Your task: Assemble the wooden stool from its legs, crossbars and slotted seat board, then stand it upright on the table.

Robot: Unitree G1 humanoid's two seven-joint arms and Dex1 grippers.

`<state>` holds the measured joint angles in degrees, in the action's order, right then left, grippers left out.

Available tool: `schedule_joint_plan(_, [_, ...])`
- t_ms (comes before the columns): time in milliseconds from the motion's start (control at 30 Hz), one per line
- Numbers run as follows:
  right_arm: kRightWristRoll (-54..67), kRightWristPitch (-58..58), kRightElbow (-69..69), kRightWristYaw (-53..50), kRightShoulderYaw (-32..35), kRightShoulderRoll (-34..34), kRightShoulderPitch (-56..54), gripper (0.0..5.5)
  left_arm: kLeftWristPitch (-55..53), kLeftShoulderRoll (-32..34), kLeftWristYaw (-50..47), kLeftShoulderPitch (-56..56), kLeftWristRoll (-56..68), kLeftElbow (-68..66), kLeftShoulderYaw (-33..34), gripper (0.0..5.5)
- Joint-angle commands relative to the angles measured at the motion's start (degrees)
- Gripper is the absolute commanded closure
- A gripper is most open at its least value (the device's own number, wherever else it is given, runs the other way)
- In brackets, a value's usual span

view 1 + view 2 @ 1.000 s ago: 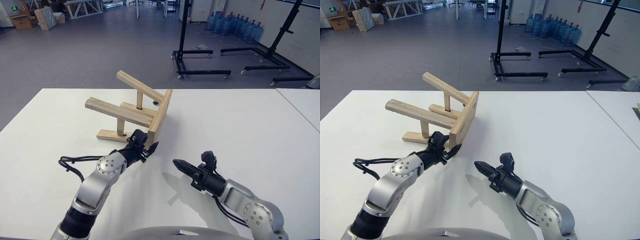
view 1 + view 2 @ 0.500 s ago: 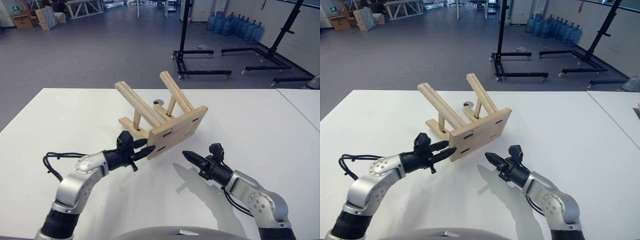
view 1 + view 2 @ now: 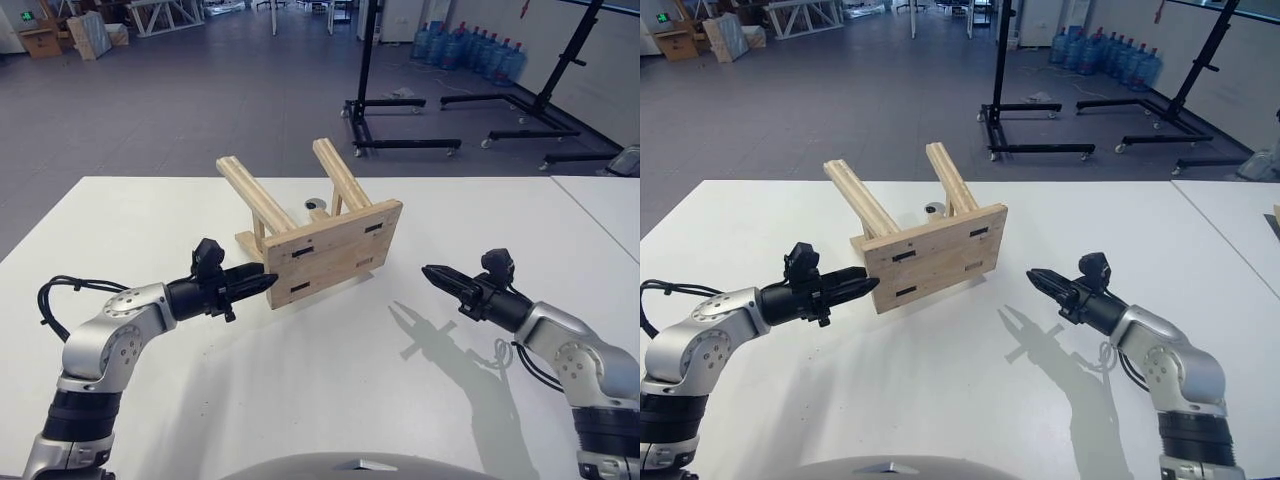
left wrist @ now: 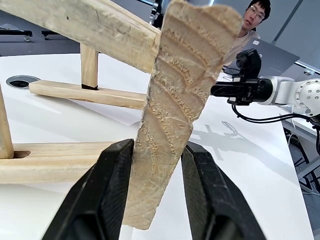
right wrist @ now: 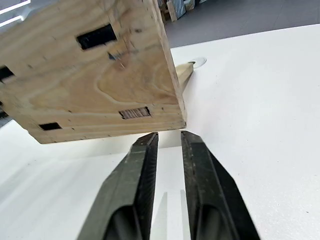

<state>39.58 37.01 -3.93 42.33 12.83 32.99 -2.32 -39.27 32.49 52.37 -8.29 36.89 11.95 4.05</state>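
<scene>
Stool (image 3: 325, 240) lies tipped over near the table's (image 3: 300, 400) far edge, with the seat (image 3: 335, 252) facing the robot and the legs (image 3: 255, 190) pointing away. The left tool (image 3: 266, 282) pinches the seat's left corner; its wrist view shows end grain clamped between both fingers (image 4: 112, 190). The right tool (image 3: 430, 271) hovers near the seat's right edge, not touching it. It is barely parted and holds nothing, with a slim gap plain in its wrist view. Bare table spreads in front and to the right.

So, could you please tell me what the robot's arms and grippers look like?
Both arms are rounded silver-grey shells with round joint caps. Black cables loop beside each forearm. The left gripper and right gripper are black with tapered, pointed jaws.
</scene>
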Motion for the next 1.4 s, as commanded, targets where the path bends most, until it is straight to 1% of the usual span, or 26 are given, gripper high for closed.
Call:
schedule_joint_plan(33, [-2.3, -2.0, 3.4, 2.6, -1.9, 0.2, -3.0, 4.30, -1.0, 1.7, 2.7, -1.9, 2.2, -0.3, 0.7, 4.07])
schedule_joint_plan(133, [-2.8, -2.7, 5.2, 5.9, -2.6, 1.1, -5.6, 4.30, -3.0, 5.1, 8.1, -0.4, 3.9, 1.0, -0.3, 4.07])
schedule_joint_plan(233, [-4.9, -4.1, 6.3, 10.2, -4.7, 3.0, -7.2, 3.84, -3.6, 7.6, 12.6, 0.9, 4.2, 0.4, -1.1, 4.07])
schedule_joint_plan(333, [-4.6, -2.5, 5.3, 14.5, -6.0, 5.3, -7.0, 3.27, -3.1, 8.6, 14.7, 0.8, 3.7, -2.0, -1.2, 4.07])
schedule_joint_plan(433, [-3.0, 0.2, 4.4, 18.1, -5.9, 7.4, -6.4, 2.74, -2.7, 9.3, 15.8, -0.1, 3.3, -3.7, -1.3, 4.07])
schedule_joint_plan(567, [-3.7, 1.5, 7.4, 21.0, -8.4, 7.2, -13.5, 1.92, -3.0, 11.9, 19.5, -0.3, 3.3, -3.4, -2.5, 4.07])
schedule_joint_plan(700, [-4.8, 2.1, 9.9, 24.0, -11.4, 6.8, -18.6, 1.19, -3.4, 14.3, 23.8, -4.3, 2.8, -7.3, -3.9, 4.07])
schedule_joint_plan(767, [-2.4, 6.1, 7.0, 25.2, -12.8, 6.6, -18.0, 0.80, -2.7, 14.4, 25.2, -6.7, 1.9, -9.9, -5.0, 4.07])
schedule_joint_plan(833, [1.8, 12.0, 1.3, 26.3, -14.0, 6.8, -14.8, 0.70, -2.4, 13.8, 25.3, -8.7, 1.6, -11.8, -5.2, 4.07])
schedule_joint_plan(867, [3.0, 13.6, -1.0, 26.5, -14.3, 7.0, -13.2, 0.70, -2.6, 13.4, 25.1, -9.2, 1.9, -12.4, -5.0, 4.07])
schedule_joint_plan(933, [5.8, 16.3, -3.7, 25.1, -12.7, 6.0, -11.1, 0.97, -3.0, 12.7, 24.7, -9.3, 2.4, -12.8, -4.4, 4.07])
schedule_joint_plan(1033, [15.3, 21.8, -6.6, 19.5, -5.2, 2.5, -10.8, 1.48, -4.4, 10.5, 22.0, -11.0, 3.9, -13.7, -2.3, 4.07])
schedule_joint_plan(1100, [22.8, 26.3, -7.7, 14.5, -0.7, 0.5, -12.5, 1.82, -9.2, 9.2, 17.9, -11.9, 8.0, -11.5, 1.2, 4.07])
schedule_joint_plan(1200, [34.5, 31.5, -9.4, 6.0, 4.0, -0.9, -13.1, 2.29, -18.3, 6.0, 9.5, -13.6, 18.0, -7.6, 7.3, 4.07])
schedule_joint_plan(1267, [46.8, 31.9, -8.3, -4.3, 5.7, -1.3, -13.6, 2.59, -24.2, 1.7, -1.8, -15.9, 28.1, -6.0, 12.3, 4.07])
schedule_joint_plan(1333, [58.8, 28.8, -6.8, -17.0, 5.4, -1.3, -13.2, 2.99, -26.8, -2.8, -15.9, -19.8, 36.6, -7.2, 16.0, 4.07])
schedule_joint_plan(1400, [67.4, 22.7, -5.6, -31.5, 3.6, -2.8, -12.1, 3.01, -26.6, -6.8, -30.5, -23.6, 42.7, -10.0, 17.7, 4.07])
